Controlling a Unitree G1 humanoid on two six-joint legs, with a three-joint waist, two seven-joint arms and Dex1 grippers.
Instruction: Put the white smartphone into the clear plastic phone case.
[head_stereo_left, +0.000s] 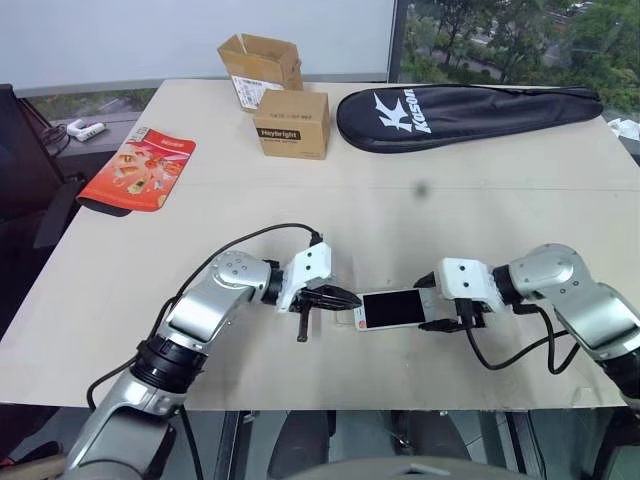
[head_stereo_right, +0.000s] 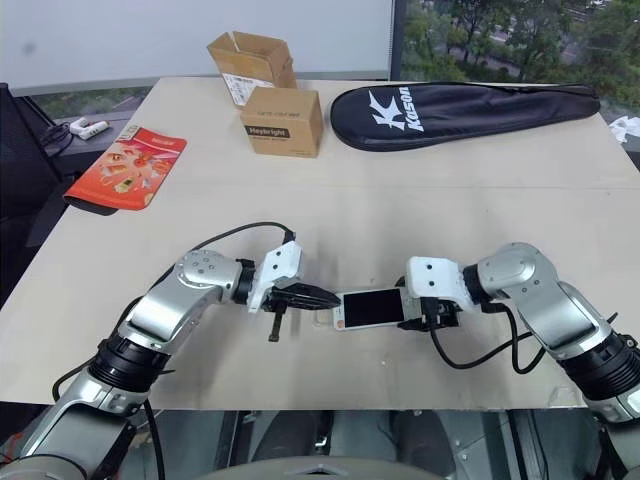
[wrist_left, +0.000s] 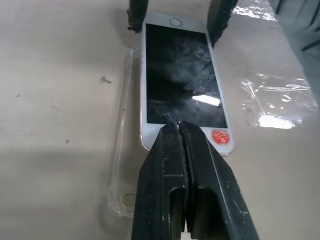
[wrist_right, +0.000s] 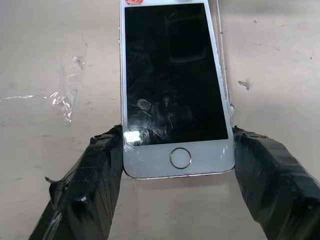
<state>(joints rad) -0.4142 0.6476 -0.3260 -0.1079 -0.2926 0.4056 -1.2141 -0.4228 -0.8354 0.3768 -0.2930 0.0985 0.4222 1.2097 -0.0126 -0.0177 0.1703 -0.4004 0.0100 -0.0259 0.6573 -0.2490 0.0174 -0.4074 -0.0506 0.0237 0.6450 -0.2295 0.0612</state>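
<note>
White smartphone (wrist_left: 180, 85), slim with black screen, lying askew over the clear plastic phone case (wrist_left: 125, 150).
Seating step: right gripper (wrist_right: 177, 165) clamps its home-button end; left gripper (wrist_left: 182, 150), jaws closed and empty, should next press its other end.

Two silver-grey arms, white wrist blocks, black cables looping behind each claw; left gripper (head_stereo_left: 335, 297), right gripper (wrist_right: 175, 175) with black tape-wrapped fingers.

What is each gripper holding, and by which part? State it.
Right gripper clamps the phone by its two long edges at the home-button end. Left gripper, shut, holds nothing.

"Heybright" on cardboard box (head_stereo_left: 291, 123), "Kason" on black racket bag (head_stereo_left: 468, 112)
</note>
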